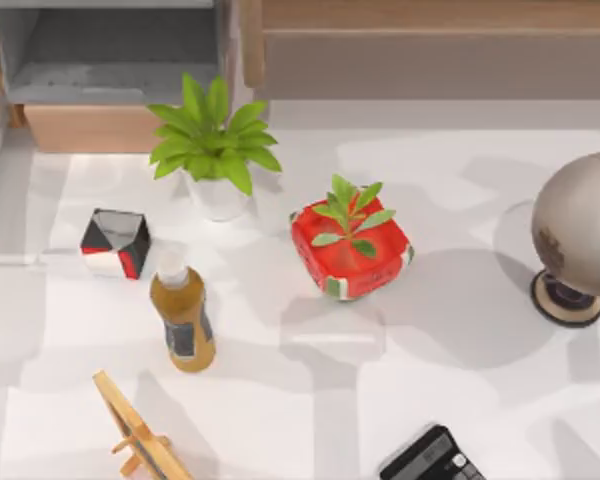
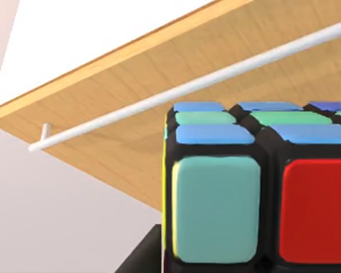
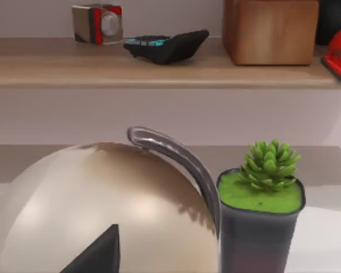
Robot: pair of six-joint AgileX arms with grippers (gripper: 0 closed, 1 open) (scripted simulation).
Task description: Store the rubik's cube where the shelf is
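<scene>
While the rubik's cube (image 2: 256, 185) sat close against the left wrist cam, w/ blue, teal and red tiles split by black lines, the left gripper's fingers could not be made out, so grip state: cannot tell. A dark part at the cube's lower edge may have been a finger; unconfirmed. Behind the cube ran a light-wood board (image 2: 159, 85) w/ a thin white rod (image 2: 176, 91) along it. Judged: cube carried by left arm, transfer in progress.

Top view: shelf (image 1: 430, 50) at the rear right, tan top board, grey-brown front panel.

Risks: cube corner could strike the board or rod if moved w/o clearance; a slack grip could drop it.

Right wrist cam faced a globe (image 3: 96, 210) and a potted succulent (image 3: 264, 210); right gripper state: cannot tell.
</scene>
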